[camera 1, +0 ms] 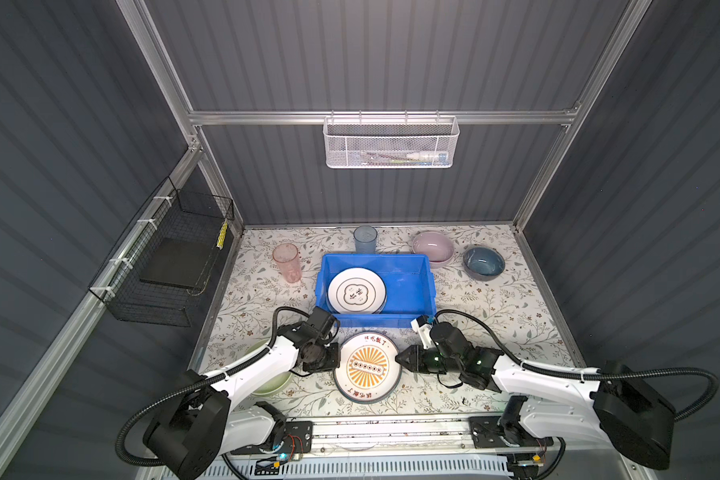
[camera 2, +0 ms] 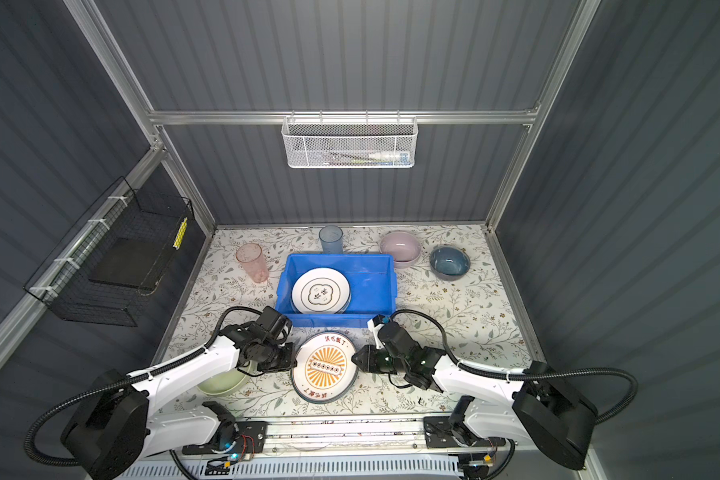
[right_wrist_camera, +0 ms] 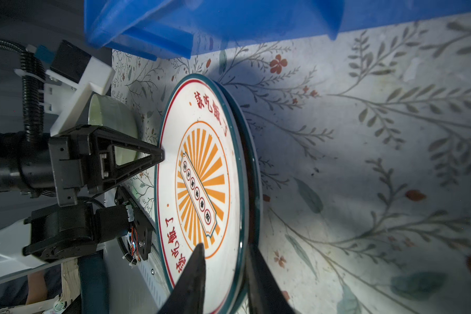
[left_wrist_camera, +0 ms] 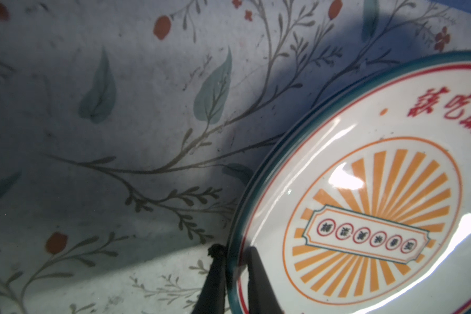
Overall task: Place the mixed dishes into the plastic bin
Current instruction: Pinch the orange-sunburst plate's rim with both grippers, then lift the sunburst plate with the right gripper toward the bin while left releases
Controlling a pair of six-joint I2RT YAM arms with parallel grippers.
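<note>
- Item: sunburst plate (camera 1: 366,368). On top of another plate, just in front of the bin (camera 1: 408,291), between the two grippers. Not yet binned.
- In bin: emblem plate (camera 1: 356,291), in the left part of the floor.
- Outstanding on table: the plate under the sunburst one; pink tumbler (camera 1: 287,262), blue tumbler (camera 1: 365,239), pink bowl (camera 1: 433,247) and blue bowl (camera 1: 484,262) behind and beside the bin. The green bowl (camera 1: 273,384) is at front left.
- Risk, slip: the rim is glazed and each gripper catches only a narrow edge. An uneven lift would tilt the plate and likely slide it out of one pinch.
- Risk, opposing pull: if the arms drift apart or together while carrying, one hold could let go.
- Risk, bin wall: the plate's far edge lies close to the bin's near wall. Too low a carry would likely strike the lip.
- Risk, landing: the free floor beside the emblem plate looks narrow. A drop could land on that plate and chip it.
- Risk, green bowl: it sits partly under the left forearm, so a low swing could knock it.
- Left gripper (left_wrist_camera: 234,255): nearly closed and pinching the plate's left rim, one finger on the face, one outside.
- Right gripper (right_wrist_camera: 226,255): jaws astride the right rim, one finger over the face, one beneath. Whether they pinch cannot be told.
- Pose: both arms reach in low from the front edge. The forearms converge and the grippers slant down, the left more steeply, facing each other across the plate.
</note>
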